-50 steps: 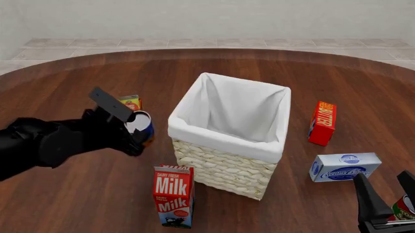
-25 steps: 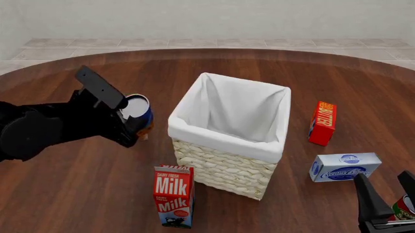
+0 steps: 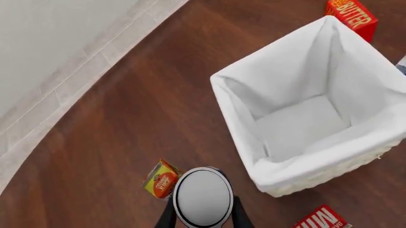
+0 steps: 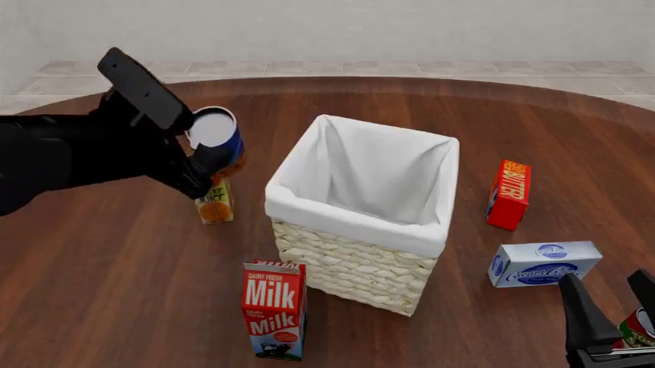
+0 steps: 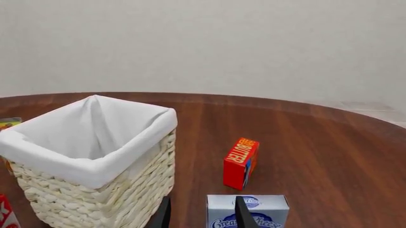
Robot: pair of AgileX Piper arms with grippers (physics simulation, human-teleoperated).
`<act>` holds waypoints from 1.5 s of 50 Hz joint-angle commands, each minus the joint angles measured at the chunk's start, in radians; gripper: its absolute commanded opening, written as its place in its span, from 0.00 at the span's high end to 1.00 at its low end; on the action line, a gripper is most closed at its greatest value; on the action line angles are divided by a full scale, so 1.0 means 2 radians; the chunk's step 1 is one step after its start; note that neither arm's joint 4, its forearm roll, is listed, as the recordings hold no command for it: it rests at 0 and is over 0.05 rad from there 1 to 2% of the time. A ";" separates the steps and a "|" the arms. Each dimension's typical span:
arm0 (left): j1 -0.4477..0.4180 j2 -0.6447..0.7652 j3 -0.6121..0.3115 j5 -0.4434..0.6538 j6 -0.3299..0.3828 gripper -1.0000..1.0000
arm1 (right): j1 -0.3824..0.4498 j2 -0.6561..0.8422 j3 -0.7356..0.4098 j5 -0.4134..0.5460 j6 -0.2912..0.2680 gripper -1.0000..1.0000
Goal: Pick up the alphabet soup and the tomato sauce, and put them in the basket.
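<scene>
Left gripper (image 4: 205,165) is clenched on the alphabet soup (image 4: 215,138), a short blue-labelled can with a pale silvery top, carried clear of the table at about 10 o'clock from the basket. In the left wrist view only the can's round lid (image 3: 203,197) shows between two dark fingers (image 3: 168,216); its label is hidden.

The basket (image 4: 353,264), large, square, of pale woven wicker with a smooth white cloth liner folded over its rim, stands mid-table; its interior holds only the liner.

A small orange-and-yellow carton (image 4: 214,207) stands on the dark wood-grain table (image 4: 113,291) below the raised can, partly covered by the left arm; its print is too small to read.

A red-and-white milk carton (image 4: 274,310) stands upright at 7 o'clock from the basket, just beside its near corner. A red butter box (image 4: 508,194) lies on its long side at 3 o'clock, well apart from the basket; a blue-and-white cream cheese box (image 4: 544,263) lies flat at 4 o'clock.

Right gripper (image 4: 609,310) sits at the lower right frame edge, its dark fingers apart and holding nothing. The tomato sauce (image 4: 640,328), a red-labelled can with green and white marks, is cut off by the frame there, close beside the fingers; contact cannot be judged.
</scene>
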 commanded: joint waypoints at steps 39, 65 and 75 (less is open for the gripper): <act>-0.099 0.060 -0.139 0.041 0.035 1.00 | -0.005 -0.001 0.000 -0.006 0.014 0.00; -0.131 0.114 -0.171 0.031 0.033 1.00 | -0.004 -0.001 -0.001 -0.012 0.020 0.00; -0.140 0.146 -0.185 0.031 0.035 1.00 | -0.003 -0.001 0.000 -0.011 0.025 0.00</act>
